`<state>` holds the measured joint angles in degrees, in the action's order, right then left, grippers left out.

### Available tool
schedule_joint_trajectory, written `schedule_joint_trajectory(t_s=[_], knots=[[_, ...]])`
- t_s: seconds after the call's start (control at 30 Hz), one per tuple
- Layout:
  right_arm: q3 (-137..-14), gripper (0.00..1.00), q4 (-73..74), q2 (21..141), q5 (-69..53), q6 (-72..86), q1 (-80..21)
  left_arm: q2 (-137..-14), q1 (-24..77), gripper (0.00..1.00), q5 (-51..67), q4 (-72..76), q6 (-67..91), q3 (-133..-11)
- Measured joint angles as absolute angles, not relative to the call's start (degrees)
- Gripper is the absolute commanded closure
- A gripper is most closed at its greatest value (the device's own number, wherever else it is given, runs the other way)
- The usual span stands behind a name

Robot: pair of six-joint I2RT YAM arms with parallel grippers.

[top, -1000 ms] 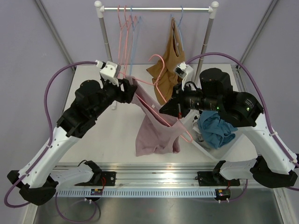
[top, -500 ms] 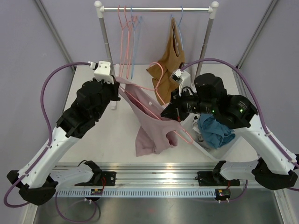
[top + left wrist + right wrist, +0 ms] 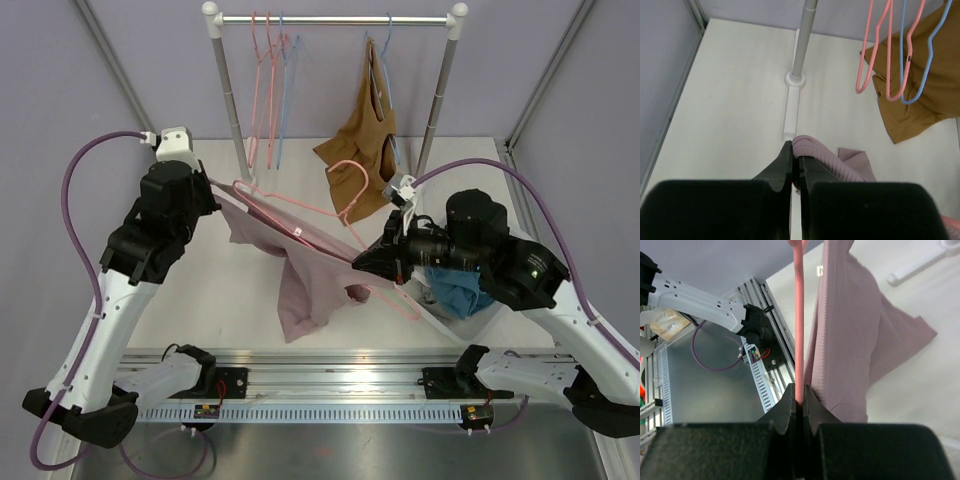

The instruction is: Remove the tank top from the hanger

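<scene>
Tank top (image 3: pixel 300 285) is held above the middle of the desk (image 3: pixel 225 295), its edge pinched by the left gripper (image 3: pixel 795 165). Its hanger (image 3: pixel 296 207) is clamped by the right gripper (image 3: pixel 799 400), evidently so that they can be drawn apart.

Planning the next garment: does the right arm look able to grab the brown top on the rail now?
Probably not: the right gripper is shut on the pink hanger, with the tank top on it.
</scene>
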<state>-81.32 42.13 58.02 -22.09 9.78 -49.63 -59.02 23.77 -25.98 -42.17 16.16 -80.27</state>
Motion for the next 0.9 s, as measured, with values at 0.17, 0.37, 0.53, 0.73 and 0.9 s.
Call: schedule_joint_trajectory(t_s=[0.17, 0.37, 0.53, 0.73, 0.9], knots=[[-76.1, 1.00, 34.8, 54.8, -23.1, 9.2, -49.6, -57.7, 20.8, 1.00, -18.4, -43.6, 17.6, -78.5], [-66.6, 1.00, 21.9, 51.7, -21.4, 10.5, -49.6, -52.0, 19.5, 1.00, -6.4, -41.8, 18.2, -68.8], [-60.6, 1.00, 5.4, 52.4, -20.0, 12.1, -49.6, -45.7, 19.4, 1.00, 4.4, -40.1, 17.3, -61.6], [-55.4, 1.00, -17.9, 56.0, -17.8, 13.1, -49.7, -40.2, 19.3, 1.00, 10.7, -38.2, 15.3, -57.9], [-53.8, 1.00, -25.0, 57.0, -6.8, 11.7, -49.8, -39.7, 19.3, 1.00, 5.9, -38.1, 14.4, -55.4]])
